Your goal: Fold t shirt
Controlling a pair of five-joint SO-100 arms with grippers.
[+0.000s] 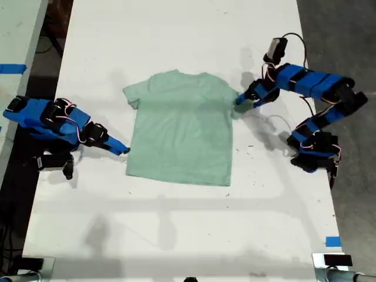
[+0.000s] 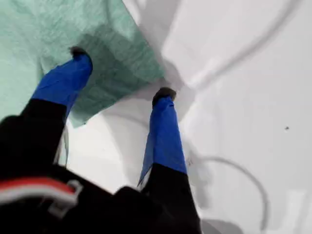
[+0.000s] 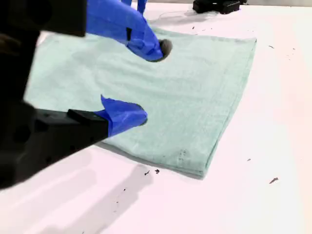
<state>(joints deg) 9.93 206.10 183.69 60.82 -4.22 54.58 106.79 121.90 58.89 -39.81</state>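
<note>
- T shirt [image 1: 181, 126] pale mint-green, lies flat mid-table, neck toward 12 o'clock in the exterior view, hem toward 6 o'clock.
- Both short sleeves show: one at about 10 o'clock of the shirt body, the other at about 2 o'clock, in the exterior view.
- Table [image 1: 176, 235] white, scattered dark specks near the hem.
- My first gripper [image 1: 242, 101] sits at the sleeve on the shirt's 2–3 o'clock side in the exterior view; blue arm reaches in from 3 o'clock.
- First wrist view: my first gripper [image 2: 122, 73] has fingers spread; one fingertip [image 2: 78, 61] over the sleeve cloth, the other fingertip [image 2: 165, 97] just off the cloth edge on bare table. Sleeve corner between them, not pinched; contact with cloth cannot tell.
- My second gripper [image 1: 120, 149] at the shirt's 8 o'clock edge in the exterior view, near the lower side seam; arm comes in from 9 o'clock.
- Second wrist view: my second gripper [image 3: 151, 83] fingers spread, upper fingertip [image 3: 158, 48] above the cloth, lower fingertip [image 3: 131, 114] at the shirt edge; nothing held.
- Blue tape [image 1: 332, 241] on the table at about 5 o'clock, exterior view.
</note>
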